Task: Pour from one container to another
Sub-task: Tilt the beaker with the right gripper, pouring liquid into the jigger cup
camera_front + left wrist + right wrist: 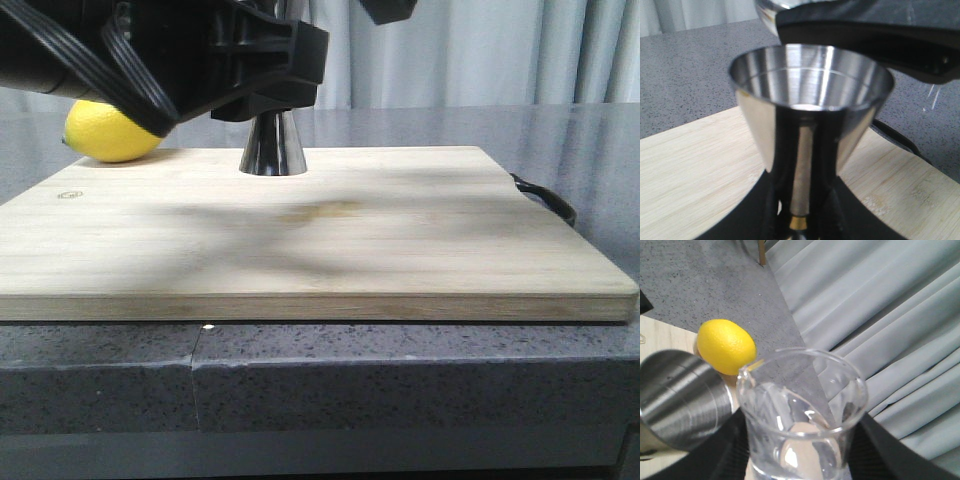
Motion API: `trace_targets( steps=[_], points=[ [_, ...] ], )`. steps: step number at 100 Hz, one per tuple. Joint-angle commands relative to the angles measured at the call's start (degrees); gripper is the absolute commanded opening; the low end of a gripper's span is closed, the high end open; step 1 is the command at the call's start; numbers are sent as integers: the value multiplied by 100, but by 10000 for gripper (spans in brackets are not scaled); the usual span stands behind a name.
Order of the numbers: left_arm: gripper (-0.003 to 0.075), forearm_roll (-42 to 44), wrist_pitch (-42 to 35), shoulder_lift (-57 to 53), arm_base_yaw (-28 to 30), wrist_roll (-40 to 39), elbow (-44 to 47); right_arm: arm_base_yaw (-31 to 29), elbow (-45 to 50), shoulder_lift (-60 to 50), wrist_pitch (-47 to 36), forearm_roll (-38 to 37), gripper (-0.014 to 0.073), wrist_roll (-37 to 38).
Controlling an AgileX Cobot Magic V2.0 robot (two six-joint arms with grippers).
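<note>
On grey stone counter before pale curtains, wooden board, right claw clamping beaker, left claw clamping jigger.

Jigger held above board by left claw, lemon left.

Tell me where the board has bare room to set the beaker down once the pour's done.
The cutting board is bare across its whole near half and its right side up to the black handle. The far side is crowded: the jigger is held toward the back, the lemon behind the far-left corner, with the left arm low over both.
</note>
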Motion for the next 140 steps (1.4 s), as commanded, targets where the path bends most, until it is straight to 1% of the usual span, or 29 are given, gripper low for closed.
trace_targets(
  steps=[1, 52, 62, 76, 86, 119, 131, 140],
  points=[
    [-19, 31, -433, -222, -55, -38, -184, 8, -219, -234, -246, 105, 202, -218],
    [-19, 41, -433, -222, -55, -38, -184, 8, -219, -234, -236, 93, 202, -809],
    [-19, 41, -433, -222, -55, -38, -184, 8, -219, -234, -236, 93, 202, -821],
    [-20, 41, -433, -222, -55, -38, -184, 8, -219, -234, -247, 93, 202, -1066],
    [-20, 41, -433, -222, -55, -38, -184, 8, -219, -234, -247, 83, 202, -1065],
    [-20, 41, -433, -222, -55, -38, -184, 8, -219, -234, -247, -507, 202, -1065],
    [-19, 41, -433, -222, -55, -38, -184, 8, -219, -234, -247, -514, 202, -1065],
    [-19, 41, -433, -222, -55, -38, -184, 8, -219, -234, -247, -514, 202, -1254]
  ],
)
